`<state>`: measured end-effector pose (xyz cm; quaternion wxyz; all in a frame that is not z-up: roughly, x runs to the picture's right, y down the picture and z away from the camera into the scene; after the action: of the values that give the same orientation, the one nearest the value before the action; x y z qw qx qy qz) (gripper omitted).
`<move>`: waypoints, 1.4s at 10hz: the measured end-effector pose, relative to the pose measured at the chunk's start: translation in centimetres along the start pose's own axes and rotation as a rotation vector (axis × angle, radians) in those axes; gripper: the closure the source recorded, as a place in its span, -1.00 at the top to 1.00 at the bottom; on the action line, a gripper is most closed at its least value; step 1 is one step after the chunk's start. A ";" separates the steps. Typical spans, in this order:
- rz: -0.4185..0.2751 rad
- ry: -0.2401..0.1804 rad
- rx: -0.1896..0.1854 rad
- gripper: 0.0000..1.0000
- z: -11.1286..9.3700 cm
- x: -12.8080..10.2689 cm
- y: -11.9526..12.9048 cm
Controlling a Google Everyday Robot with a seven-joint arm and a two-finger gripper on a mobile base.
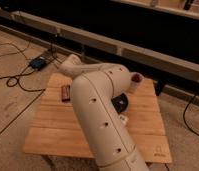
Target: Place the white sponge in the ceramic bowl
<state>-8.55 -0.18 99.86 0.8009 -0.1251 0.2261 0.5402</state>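
The small off-white, wedge-shaped soft sponge lies on the pale wooden slatted surface, right of the middle. It is just on the near side of the round, shallow black ceramic bowl. The sponge is outside the bowl, on the bare wood, and close against the right flank of the arm. Whether it touches the bowl's rim cannot be told. Only the right part of the bowl shows, because the arm covers the rest.

The thick white robot arm rises from the near right edge of the surface and bends over the middle. From there it narrows towards the far left corner. The claw is hidden behind the arm's bend, low over the surface. Whether it is clenched or released cannot be told, and nothing can be made out in it.

1 small dark brown rectangular block lies flat on the left part of the surface, just beside the arm. 1 small pale cup with a reddish-brown inside stands at the far edge, right of the arm's bend and beyond the bowl.

A small blue box sits on the floor off the far left corner, with dark cables trailing from it.
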 end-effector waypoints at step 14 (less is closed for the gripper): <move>0.043 0.017 0.013 -1.00 -1.3 0.7 -0.8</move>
<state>-7.94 -0.50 98.35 0.7880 -0.1195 0.2389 0.5548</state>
